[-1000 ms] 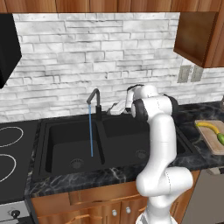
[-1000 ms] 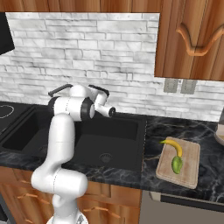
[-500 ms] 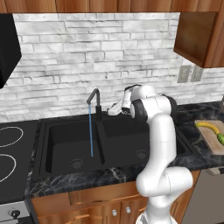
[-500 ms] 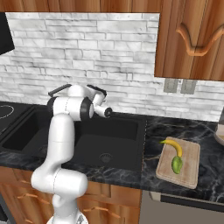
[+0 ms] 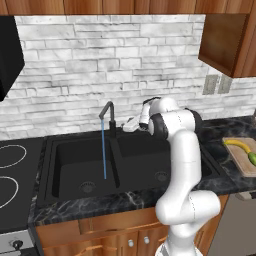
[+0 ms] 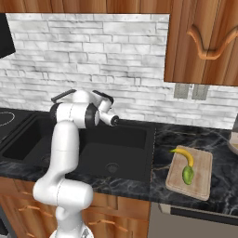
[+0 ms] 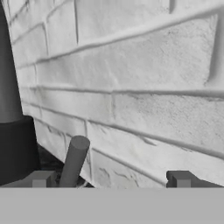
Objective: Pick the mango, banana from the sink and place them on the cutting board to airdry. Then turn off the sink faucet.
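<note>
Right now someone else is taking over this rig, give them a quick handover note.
Gripper: open and empty, fingertips on either side of the faucet's lever handle in the hand view, not closed on it.
Banana and mango: both on the cutting board, right of the sink.
Sink faucet: water stream running into the left basin.
Done: both fruits placed.
Left: push the lever to shut the water off.

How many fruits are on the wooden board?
2. The yellow banana lies at the back part of the cutting board, and the green mango sits just in front of it, near the board's middle. None show in the sink.
</note>
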Motion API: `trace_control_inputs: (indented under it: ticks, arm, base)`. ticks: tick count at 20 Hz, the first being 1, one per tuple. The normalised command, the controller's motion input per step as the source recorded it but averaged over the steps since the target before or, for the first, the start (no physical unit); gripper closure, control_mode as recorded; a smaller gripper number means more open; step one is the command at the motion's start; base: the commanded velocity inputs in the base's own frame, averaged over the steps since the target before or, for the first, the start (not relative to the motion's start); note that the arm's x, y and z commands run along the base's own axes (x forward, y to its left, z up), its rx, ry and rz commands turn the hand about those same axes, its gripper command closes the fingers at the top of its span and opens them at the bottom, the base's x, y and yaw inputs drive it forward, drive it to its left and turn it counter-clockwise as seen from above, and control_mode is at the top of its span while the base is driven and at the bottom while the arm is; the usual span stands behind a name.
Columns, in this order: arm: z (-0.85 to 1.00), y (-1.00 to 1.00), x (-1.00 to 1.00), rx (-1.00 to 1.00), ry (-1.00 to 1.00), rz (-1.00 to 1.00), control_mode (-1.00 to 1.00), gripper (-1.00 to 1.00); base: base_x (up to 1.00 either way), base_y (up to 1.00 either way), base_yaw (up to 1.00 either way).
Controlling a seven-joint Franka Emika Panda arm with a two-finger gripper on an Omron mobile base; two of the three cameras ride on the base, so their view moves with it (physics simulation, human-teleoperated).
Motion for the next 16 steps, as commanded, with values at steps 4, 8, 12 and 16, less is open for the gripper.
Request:
trace_control_inputs:
  ticks: [4,8,12,16]
  arm:
    - [0.0,0.42,0.14,0.24,0.1,0.25,-1.0,-1.0]
    - [0.0,0.54,0.27,0.24,0.14,0.34,-1.0,-1.0]
    - [0.0,0.77,0.4,0.19,0.15,0.36,-1.0,-1.0]
    - [-0.03,0.92,0.36,0.11,0.11,0.34,-1.0,-1.0]
  base:
    - [0.0,0.0,0.0]
    - [0.0,0.0,0.0]
    - [0.0,0.0,0.0]
    - [0.0,0.0,0.0]
